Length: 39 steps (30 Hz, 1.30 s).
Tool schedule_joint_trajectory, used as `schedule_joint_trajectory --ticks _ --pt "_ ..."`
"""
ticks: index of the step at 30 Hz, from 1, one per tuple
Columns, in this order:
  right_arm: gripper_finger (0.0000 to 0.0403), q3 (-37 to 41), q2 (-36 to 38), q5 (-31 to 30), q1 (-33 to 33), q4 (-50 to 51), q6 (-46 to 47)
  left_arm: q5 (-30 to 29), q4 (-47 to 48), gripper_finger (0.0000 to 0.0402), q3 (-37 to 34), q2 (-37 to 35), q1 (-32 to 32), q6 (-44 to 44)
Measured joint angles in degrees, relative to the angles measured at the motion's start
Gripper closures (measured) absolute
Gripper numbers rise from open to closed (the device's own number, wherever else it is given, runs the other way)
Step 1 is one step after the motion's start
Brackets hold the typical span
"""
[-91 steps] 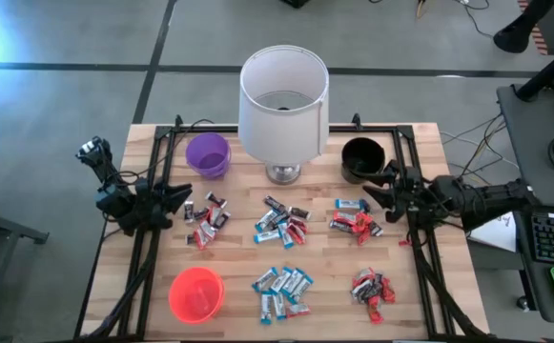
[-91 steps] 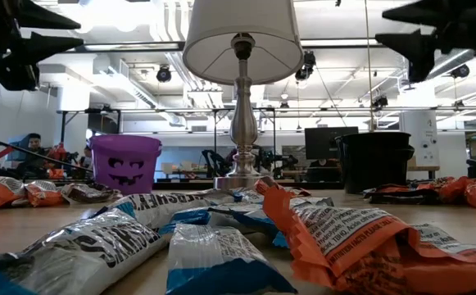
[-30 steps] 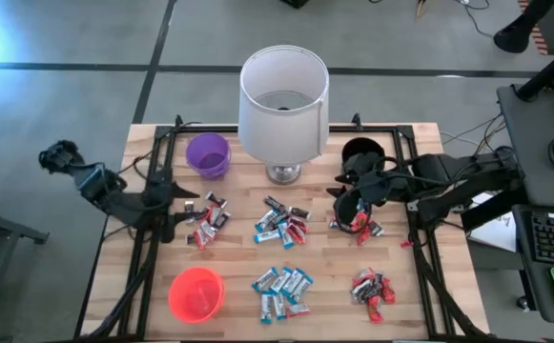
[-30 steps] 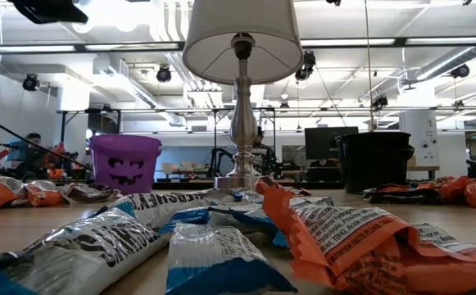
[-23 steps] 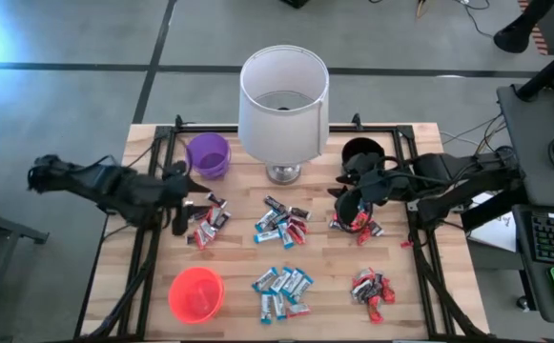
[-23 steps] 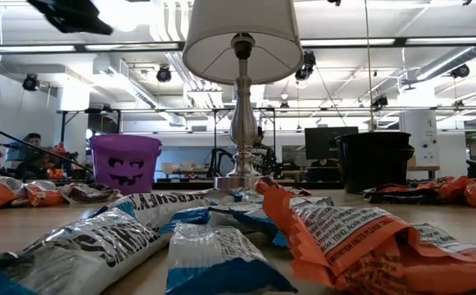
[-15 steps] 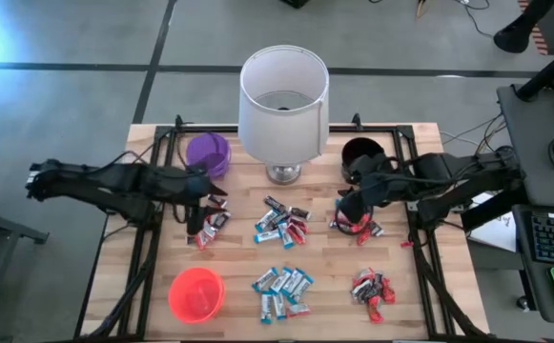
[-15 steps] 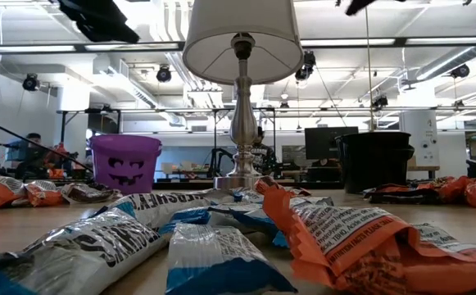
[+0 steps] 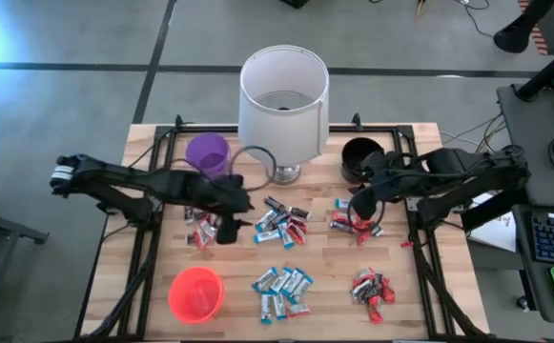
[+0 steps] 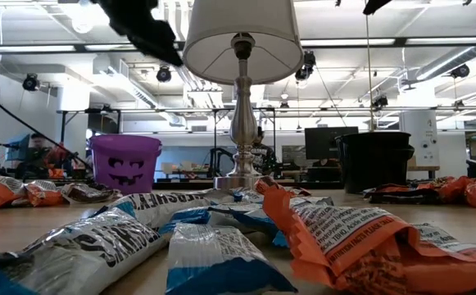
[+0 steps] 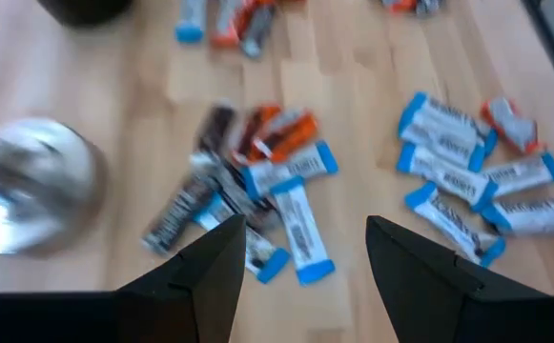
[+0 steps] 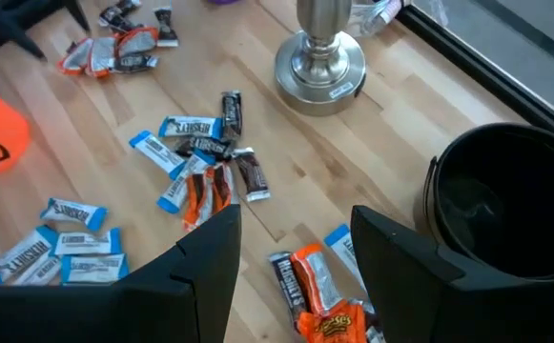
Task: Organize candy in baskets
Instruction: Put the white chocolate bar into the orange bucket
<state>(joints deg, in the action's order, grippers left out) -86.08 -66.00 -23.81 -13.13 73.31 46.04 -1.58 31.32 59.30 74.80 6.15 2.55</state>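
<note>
On the wooden surface [image 9: 153,267] all candy [image 9: 281,223] lies in loose piles, purple [image 9: 207,153], black [image 9: 360,157] and orange baskets [image 9: 195,293] look empty, left claw [image 9: 227,232] and right claw [image 9: 357,211] hover released, sorting not started.

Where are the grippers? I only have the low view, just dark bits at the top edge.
Observer: Left gripper hangs open by the candy pile near the purple basket, holding nothing.
Operator: Right one?
Observer: Right gripper is open over the candy cluster in front of the black basket.
Operator: Third basket? Can't see it.
Observer: Orange basket sits at the table's near left corner, no candy in it.
</note>
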Motion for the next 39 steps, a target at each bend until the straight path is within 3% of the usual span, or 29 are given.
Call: schedule_joint_trajectory --ticks 18,28,39 --pt "0.0213 -0.2 2.5 0.3 0.0 0.3 -2.2 1.1 -5.6 0.0201 -1.3 16.1 0.6 9.0" --pt "0.0213 -0.2 2.5 1.6 0.0 0.3 -2.6 0.8 -9.3 0.0201 -1.5 20.8 1.3 16.1" --pt "0.0213 -0.2 2.5 1.6 0.0 0.3 -2.6 0.7 -13.2 0.0201 -1.6 25.2 2.1 16.1"
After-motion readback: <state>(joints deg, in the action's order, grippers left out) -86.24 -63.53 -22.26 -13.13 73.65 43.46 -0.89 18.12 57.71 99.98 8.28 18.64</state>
